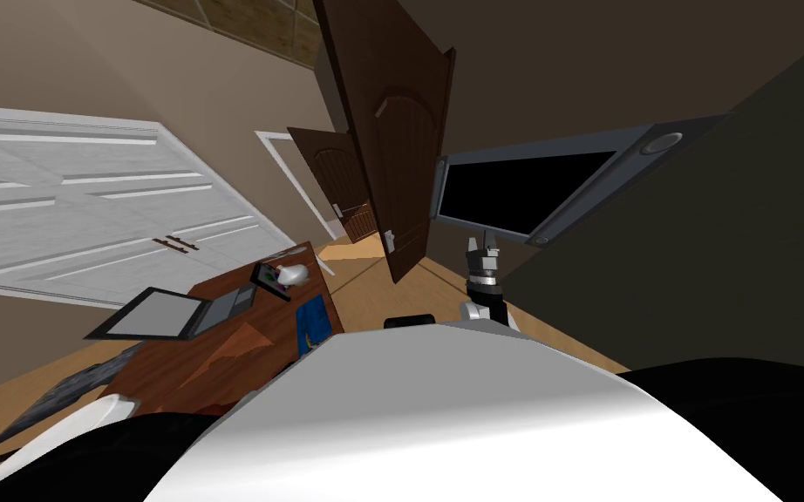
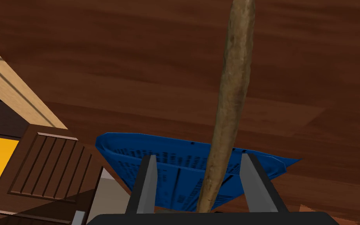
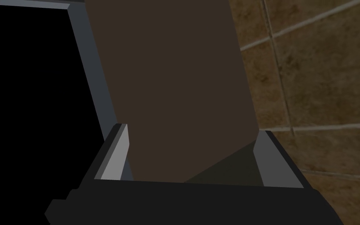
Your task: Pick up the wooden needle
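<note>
The wooden needle (image 2: 230, 97), a long brown stick that tapers, runs out from between the fingers of my left gripper (image 2: 198, 156) over the dark wooden desk top (image 2: 97, 58). Both fingers stand apart from the needle, with a gap on each side, so the left gripper is open. Under the needle's near end lies a blue printed sheet (image 2: 167, 164), which also lies at the desk's near edge as the blue sheet (image 1: 311, 318) in the head view. My right gripper (image 1: 483, 248) is raised in front of a wall screen, and the right gripper (image 3: 194, 129) is open and holds nothing.
On the desk (image 1: 217, 349) are a laptop (image 1: 169, 312), a white mouse-like object (image 1: 294, 274) and a dark keyboard (image 1: 69, 392). A panelled door shows past the desk edge beside the blue sheet. A dark door (image 1: 396, 148) stands open ahead; a grey-framed screen (image 1: 531, 187) hangs on the right.
</note>
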Tool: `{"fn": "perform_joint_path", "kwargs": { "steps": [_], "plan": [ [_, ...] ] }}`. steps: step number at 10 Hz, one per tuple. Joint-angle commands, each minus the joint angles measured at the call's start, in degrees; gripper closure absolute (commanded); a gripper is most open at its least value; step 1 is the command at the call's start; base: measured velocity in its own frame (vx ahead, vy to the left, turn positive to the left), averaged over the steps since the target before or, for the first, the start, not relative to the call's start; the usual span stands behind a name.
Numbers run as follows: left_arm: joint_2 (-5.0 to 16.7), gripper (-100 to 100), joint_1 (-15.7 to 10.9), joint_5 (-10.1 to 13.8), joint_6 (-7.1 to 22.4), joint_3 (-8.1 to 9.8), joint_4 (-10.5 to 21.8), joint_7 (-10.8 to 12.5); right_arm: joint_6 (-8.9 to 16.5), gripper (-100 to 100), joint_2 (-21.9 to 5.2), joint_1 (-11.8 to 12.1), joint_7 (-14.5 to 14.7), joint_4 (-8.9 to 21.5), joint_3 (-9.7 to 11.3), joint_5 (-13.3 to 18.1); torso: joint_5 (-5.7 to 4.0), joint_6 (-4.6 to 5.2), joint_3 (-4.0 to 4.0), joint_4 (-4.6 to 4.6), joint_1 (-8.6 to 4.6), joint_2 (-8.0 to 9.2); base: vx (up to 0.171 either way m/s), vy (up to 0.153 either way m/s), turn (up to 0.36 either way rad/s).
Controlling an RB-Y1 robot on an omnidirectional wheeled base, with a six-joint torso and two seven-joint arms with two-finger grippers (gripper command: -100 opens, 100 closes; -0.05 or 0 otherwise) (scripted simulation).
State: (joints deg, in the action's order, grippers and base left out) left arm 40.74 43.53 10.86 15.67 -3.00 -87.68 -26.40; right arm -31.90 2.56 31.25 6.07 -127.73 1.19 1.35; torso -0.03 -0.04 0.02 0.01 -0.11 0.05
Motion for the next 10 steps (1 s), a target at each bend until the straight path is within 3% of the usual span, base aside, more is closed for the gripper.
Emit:
{"fn": "perform_joint_path", "kwargs": {
  "steps": [1,4,5,6,8,9,10],
  "plan": [
    [0.0,100,0.0,0.0,0.0,0.0,0.0,0.0,0.0,0,0.0,0.0,0.0,0.0,0.0,0.0,0.0,0.0,0.0,0.0,0.0,0.0,0.0,0.0,0.0],
    [0.04,100,0.0,-0.04,-0.01,-0.01,-0.01,-0.07,0.0,0,0.0,0.0,0.0,0.0,0.0,0.0,0.02,-0.03,0.0,0.0,-0.01,-0.01,0.0,0.0,-0.004],
    [0.04,0,0.0,-0.04,-0.01,-0.01,-0.01,-0.07,0.0,0,0.0,0.0,0.0,0.0,0.0,0.0,0.02,-0.03,0.0,0.0,-0.01,-0.01,0.0,0.0,0.0],
    [0.98,100,1.37,0.73,0.62,0.39,-2.12,-0.19,0.0,0,0.0,0.0,0.0,0.0,0.0,0.0,0.02,-0.03,0.0,0.0,-0.01,0.0,0.001,-0.018,0.086],
    [1.96,100,2.78,1.46,1.32,0.8,-4.36,-0.4,0.0,0,0.0,0.0,0.0,0.0,0.0,0.0,-0.02,-0.08,0.02,0.0,-0.15,0.03,0.001,-0.034,0.073],
    [1.68,100,2.36,1.23,1.09,0.68,-3.66,-0.31,0.0,0,0.0,0.0,0.0,0.0,0.0,0.0,-0.02,-0.05,0.01,0.0,-0.17,0.02,0.0,-0.015,0.008],
    [1.72,0,2.43,1.29,1.18,0.69,-3.78,-0.32,0.0,0,0.0,0.0,0.0,0.0,0.0,0.0,0.0,-0.03,0.0,0.0,-0.1,0.0,0.0,0.0,0.0]
  ]
}}
